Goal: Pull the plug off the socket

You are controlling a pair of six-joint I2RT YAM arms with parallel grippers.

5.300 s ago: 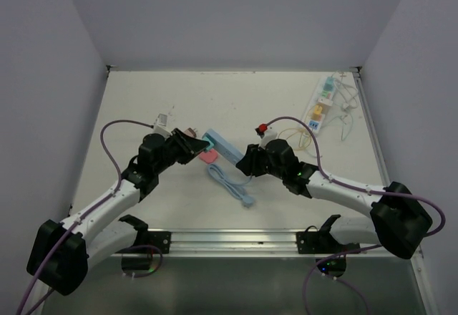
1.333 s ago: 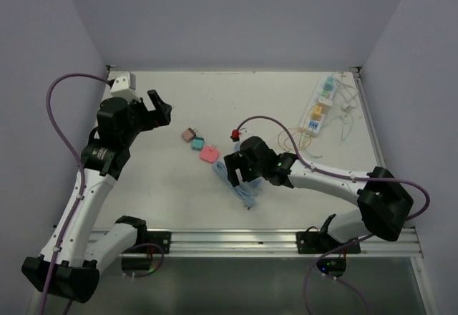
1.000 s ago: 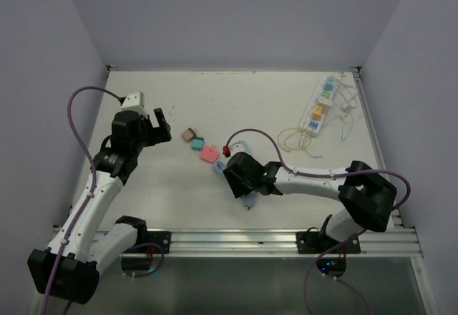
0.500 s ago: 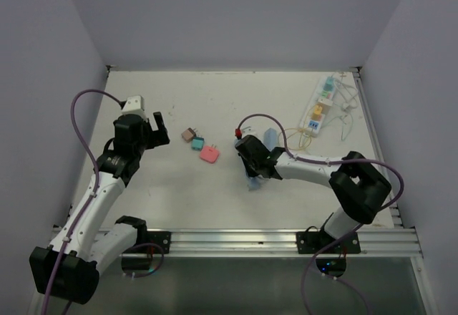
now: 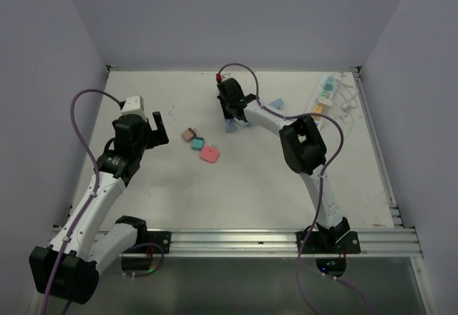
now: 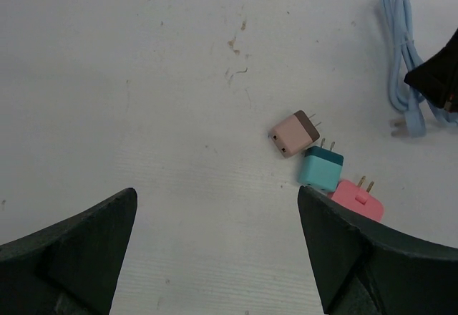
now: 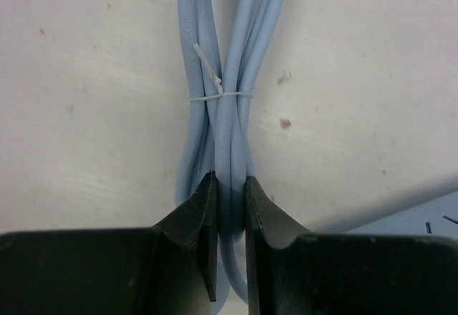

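Left gripper (image 5: pixel 154 124): jaws spread wide, empty, raised over the left of the table (image 5: pixel 236 193).
Just right of it: three loose plugs in a close diagonal row, lying flat with prongs showing: tan plug (image 6: pixel 295 133), teal plug (image 6: pixel 320 169), pink plug (image 6: pixel 356 199).
Far centre: right gripper (image 7: pixel 229 243), jaws clamped on light-blue cable (image 7: pixel 227 64), a bundle bound with a thin white tie (image 7: pixel 215 94).
Far right corner: socket (image 5: pixel 322 97), a long white strip with pastel outlets, by the table edge, well apart from both grippers.
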